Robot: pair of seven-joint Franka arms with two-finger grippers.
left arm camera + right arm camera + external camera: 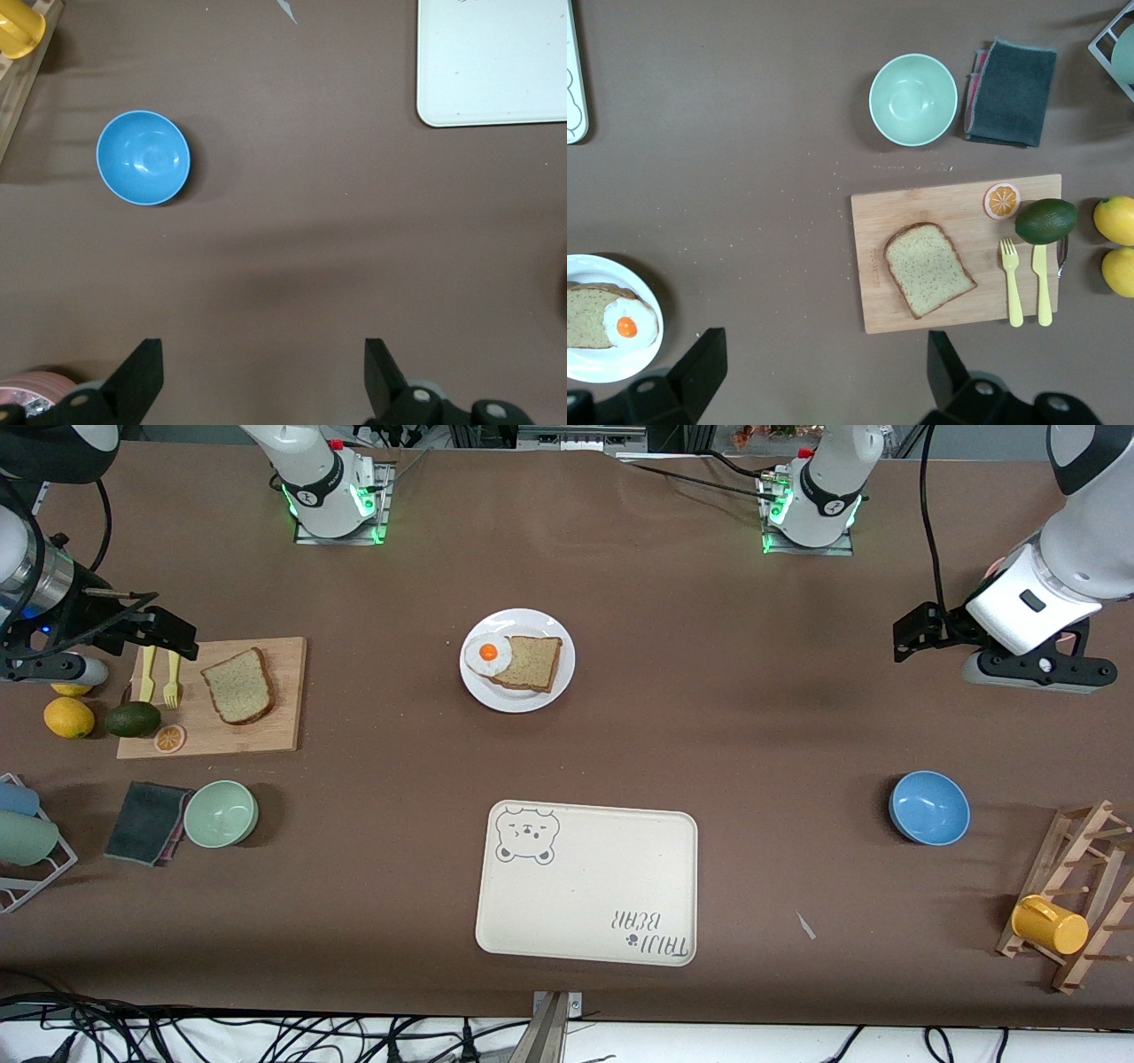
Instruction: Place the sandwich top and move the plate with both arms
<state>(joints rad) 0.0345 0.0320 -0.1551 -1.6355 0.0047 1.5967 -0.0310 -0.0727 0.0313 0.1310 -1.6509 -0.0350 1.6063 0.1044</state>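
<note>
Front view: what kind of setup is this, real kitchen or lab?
Most likely a lab tabletop staged as a kitchen. Two arm bases are bolted along the table's edge, cables trail off it, and the props are breakfast items: a plate with bread and egg, a cutting board holding the sandwich top, and a tray.

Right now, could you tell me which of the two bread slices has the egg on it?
The slice on the plate, the squarer one, with the egg overlapping its edge. The other slice lies bare on the cutting board.

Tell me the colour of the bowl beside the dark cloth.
Pale mint green bowl, clearest in the right wrist view.
</note>
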